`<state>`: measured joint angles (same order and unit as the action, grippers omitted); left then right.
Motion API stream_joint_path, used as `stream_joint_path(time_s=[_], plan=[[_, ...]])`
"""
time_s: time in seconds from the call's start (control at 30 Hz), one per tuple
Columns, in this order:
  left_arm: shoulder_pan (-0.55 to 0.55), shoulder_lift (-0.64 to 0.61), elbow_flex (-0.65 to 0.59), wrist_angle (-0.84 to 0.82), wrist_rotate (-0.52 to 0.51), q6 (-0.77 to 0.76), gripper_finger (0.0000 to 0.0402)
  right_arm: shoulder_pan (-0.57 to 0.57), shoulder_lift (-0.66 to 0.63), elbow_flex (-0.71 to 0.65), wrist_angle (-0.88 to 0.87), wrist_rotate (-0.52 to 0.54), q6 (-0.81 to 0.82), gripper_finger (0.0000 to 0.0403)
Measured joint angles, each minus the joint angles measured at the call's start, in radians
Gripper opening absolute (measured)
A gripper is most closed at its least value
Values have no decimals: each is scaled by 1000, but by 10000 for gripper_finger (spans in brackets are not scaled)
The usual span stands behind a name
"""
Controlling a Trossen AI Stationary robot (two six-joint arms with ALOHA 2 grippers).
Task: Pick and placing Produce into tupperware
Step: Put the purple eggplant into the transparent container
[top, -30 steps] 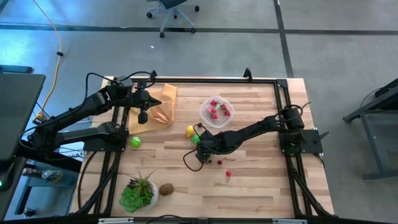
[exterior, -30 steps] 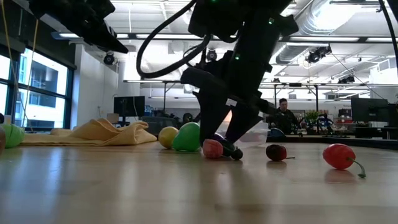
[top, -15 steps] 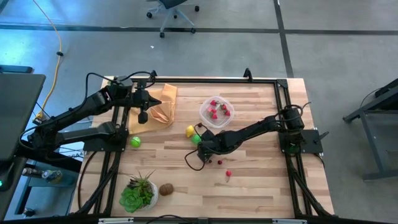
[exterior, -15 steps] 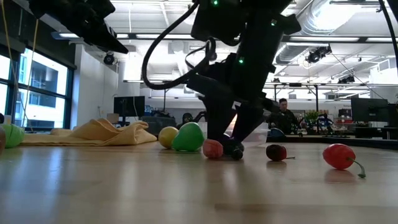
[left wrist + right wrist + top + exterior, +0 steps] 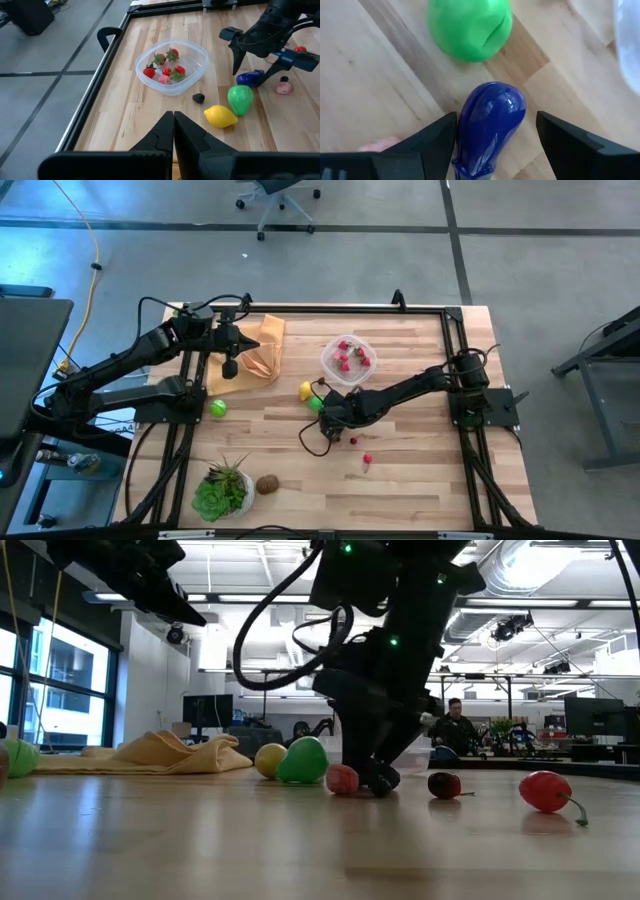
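Right pincer point(image 5: 492, 132): fingers apart, straddling the glossy blue-purple toy eggplant point(image 5: 490, 122) on the desk; clear plastic tub point(image 5: 172, 66) nearby beyond. Left pincer point(image 5: 173, 131): together, idle. Risk: the rounded eggplant may squirt sideways into the adjacent green toy pepper point(image 5: 470, 27) on closing.

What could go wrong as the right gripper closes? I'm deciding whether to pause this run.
1. The right gripper stands open around the blue piece, one finger close against it; closing off-centre might squirt it out.
2. The green piece lies just beyond it, the pink piece beside it; either could be knocked and roll.
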<state>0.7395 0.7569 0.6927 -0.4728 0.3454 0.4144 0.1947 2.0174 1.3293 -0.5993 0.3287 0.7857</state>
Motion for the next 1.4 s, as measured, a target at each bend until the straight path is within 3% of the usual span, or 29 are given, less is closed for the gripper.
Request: stream_joint_path(time_s=[0.57,1.23,1.4], plan=[[0,0,0,0,0,0,3,2,0,0,-53,81,-153,264],[0,0,0,0,0,0,3,2,0,0,-62,79,-237,263],[0,0,0,0,0,0,3,2,0,0,-56,60,-235,239]])
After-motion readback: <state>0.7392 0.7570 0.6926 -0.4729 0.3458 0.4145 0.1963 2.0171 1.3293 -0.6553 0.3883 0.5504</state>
